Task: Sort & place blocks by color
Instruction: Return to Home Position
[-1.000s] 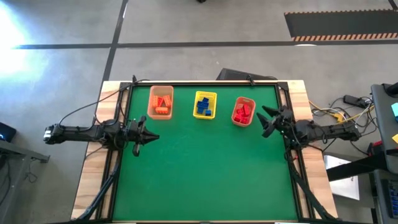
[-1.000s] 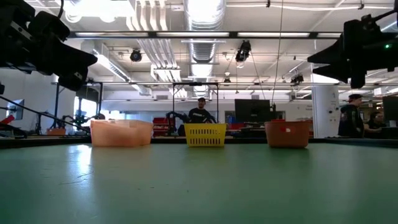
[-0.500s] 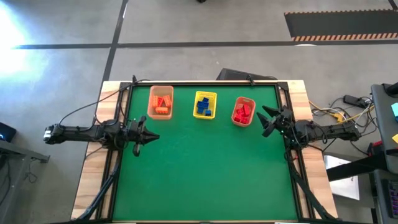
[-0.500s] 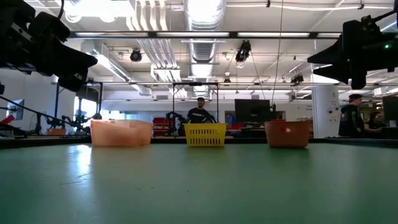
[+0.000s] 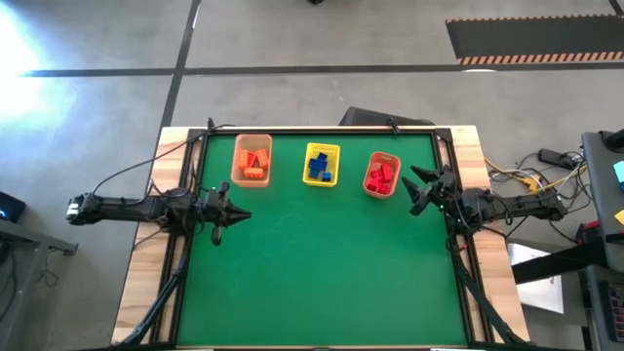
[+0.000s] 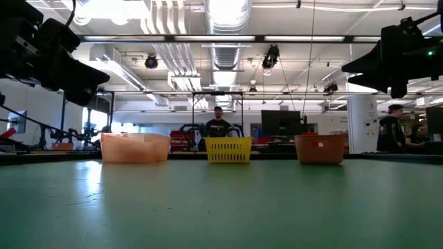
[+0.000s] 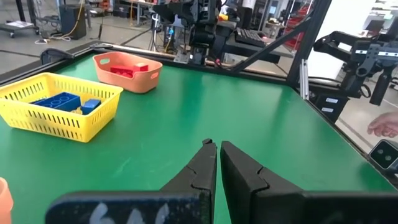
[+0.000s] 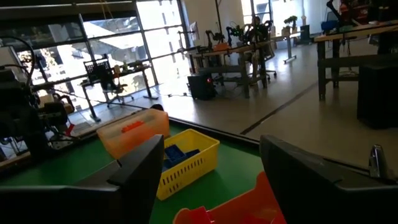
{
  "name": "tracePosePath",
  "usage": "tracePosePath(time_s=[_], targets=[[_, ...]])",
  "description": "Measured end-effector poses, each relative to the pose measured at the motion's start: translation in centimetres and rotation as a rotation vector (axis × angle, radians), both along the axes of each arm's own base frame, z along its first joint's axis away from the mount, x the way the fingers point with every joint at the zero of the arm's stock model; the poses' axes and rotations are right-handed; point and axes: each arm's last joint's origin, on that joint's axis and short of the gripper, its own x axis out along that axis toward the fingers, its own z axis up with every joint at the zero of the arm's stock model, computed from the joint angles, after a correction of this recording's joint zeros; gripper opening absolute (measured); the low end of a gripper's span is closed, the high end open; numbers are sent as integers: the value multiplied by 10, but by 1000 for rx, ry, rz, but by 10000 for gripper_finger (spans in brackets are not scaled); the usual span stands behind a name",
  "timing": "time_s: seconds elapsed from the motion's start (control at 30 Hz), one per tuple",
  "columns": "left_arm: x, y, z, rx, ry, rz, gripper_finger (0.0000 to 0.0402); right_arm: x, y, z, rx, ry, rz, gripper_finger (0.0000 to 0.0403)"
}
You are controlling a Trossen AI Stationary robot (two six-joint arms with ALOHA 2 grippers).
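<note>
The blocks lie in three baskets in a row at the far side of the green table. Orange blocks [image 5: 253, 162] are in the orange basket [image 5: 237, 156], blue blocks [image 5: 319, 168] in the yellow basket [image 5: 321, 149], and red blocks [image 5: 380, 177] in the red-orange basket [image 5: 392, 160]. My left gripper [image 5: 244, 214] hovers shut over the table's left edge, pointing toward the right. My right gripper [image 5: 413, 190] hovers open near the right edge, just right of the red-orange basket, with nothing between its fingers [image 8: 140, 174].
The black frame rail [image 5: 322, 130] runs round the green mat. Cables [image 5: 517, 177] lie beyond the right edge. In the left wrist view, a person's hand [image 7: 385, 127] shows beyond the table. People stand in the room behind [image 6: 218, 124]. The mat's middle and near part [image 5: 322, 273] is bare.
</note>
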Motion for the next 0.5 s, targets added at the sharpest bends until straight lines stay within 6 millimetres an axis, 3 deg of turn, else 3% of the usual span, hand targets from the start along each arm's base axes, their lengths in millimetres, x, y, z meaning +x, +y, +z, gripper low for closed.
tracePosePath(time_s=[0.5], targets=[[0,0,-1,-1,9,0,6,0,0,0,-71,55,-2,254]])
